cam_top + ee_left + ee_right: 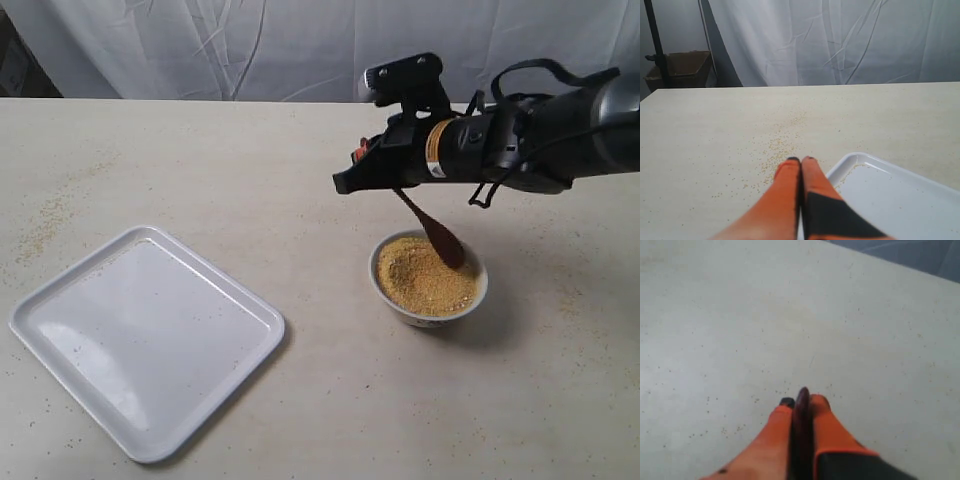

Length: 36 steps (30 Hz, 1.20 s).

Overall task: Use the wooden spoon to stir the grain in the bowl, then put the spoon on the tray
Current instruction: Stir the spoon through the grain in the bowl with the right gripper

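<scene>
The small white bowl (428,312) stands right of centre and holds a mound of yellow grain (420,278). The dark wooden spoon (432,232) slants down into it, its scoop lying in the grain at the bowl's far right side. My right gripper (350,183) hovers above and left of the bowl, shut on the spoon's handle. In the right wrist view the handle (802,412) shows between the orange fingers of this gripper (802,401). The white tray (60,310) lies at the front left. My left gripper (801,160) is shut on nothing, beside the tray's corner (850,162).
Loose grains (775,147) are scattered on the beige table ahead of the left gripper, and a faint trail (45,225) lies at the far left. A white cloth hangs behind the table. A box (685,67) sits off the table's far corner.
</scene>
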Tool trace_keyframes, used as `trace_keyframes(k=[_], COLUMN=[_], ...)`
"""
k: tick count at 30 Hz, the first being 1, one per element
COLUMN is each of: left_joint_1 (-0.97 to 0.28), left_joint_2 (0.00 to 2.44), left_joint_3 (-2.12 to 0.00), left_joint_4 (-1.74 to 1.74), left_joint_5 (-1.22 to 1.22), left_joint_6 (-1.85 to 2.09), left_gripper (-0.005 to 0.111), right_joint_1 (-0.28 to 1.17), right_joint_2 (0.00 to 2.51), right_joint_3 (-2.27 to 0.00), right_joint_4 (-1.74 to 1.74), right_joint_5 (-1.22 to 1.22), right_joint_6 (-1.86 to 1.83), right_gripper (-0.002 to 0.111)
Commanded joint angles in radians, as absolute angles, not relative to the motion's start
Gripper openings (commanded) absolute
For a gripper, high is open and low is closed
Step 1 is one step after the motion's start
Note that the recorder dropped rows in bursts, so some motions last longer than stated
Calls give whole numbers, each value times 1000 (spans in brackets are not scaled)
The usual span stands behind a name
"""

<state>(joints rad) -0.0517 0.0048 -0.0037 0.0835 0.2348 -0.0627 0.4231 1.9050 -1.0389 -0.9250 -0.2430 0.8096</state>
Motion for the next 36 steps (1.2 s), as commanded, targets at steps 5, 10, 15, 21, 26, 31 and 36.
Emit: trace_keyframes(k=[5, 10, 15, 21, 26, 31, 36], left_joint_1=[-51, -51, -51, -51, -51, -51, -51], left_joint_2=[0, 0, 0, 0, 0, 0, 0], left_joint_3=[0, 0, 0, 0, 0, 0, 0], left_joint_4=[88, 86, 86, 86, 86, 86, 86], left_joint_5=[231, 231, 231, 231, 231, 231, 231], left_joint_6=[-66, -66, -66, -66, -66, -66, -66], left_gripper=[0, 0, 0, 0, 0, 0, 0], right_joint_1=[450, 451, 431, 431, 433, 433, 433], right_joint_2=[1961, 1870, 1855, 1955, 1987, 1902, 1832], right_joint_3=[-1042, -1042, -1042, -1042, -1042, -1042, -1042], right_joint_4=[-906, -907, -907, -903, -882, -891, -891], right_joint_5=[-328, -316, -273, -275, -347, -342, -317], right_joint_6=[908, 900, 791, 782, 894, 901, 853], right_gripper=[-1, -1, -1, -1, -1, -1, -1])
